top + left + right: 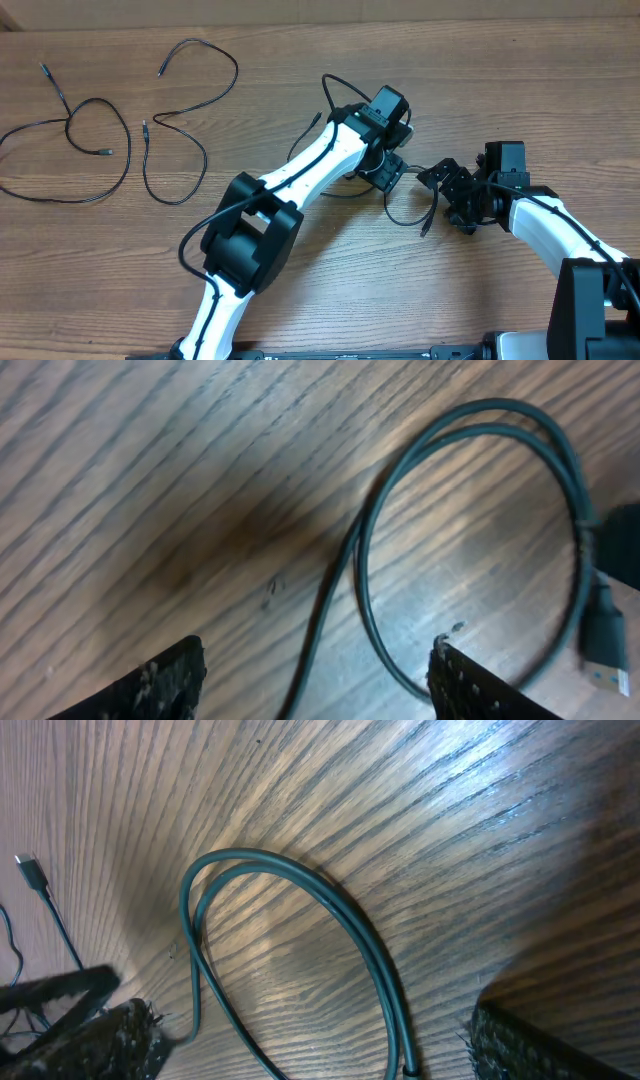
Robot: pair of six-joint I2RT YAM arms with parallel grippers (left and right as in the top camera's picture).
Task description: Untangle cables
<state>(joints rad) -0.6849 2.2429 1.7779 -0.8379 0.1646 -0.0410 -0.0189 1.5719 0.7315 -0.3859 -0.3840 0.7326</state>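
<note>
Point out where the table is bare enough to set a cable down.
Bare: the top right corner above the right gripper; the bottom left, below the two spread cables and left of the left arm; the front strip between it and the right arm. Crowded: between the left gripper and the right one, where the third cable loops.

Cable (pixel 429 218) partly hidden under left arm (pixel 320 160), plug (pixel 603 645) blurred, cut off by frame edge

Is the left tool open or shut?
Open: the left tool has its fingers wide apart in its wrist view; the cable lies loose between them.
</note>
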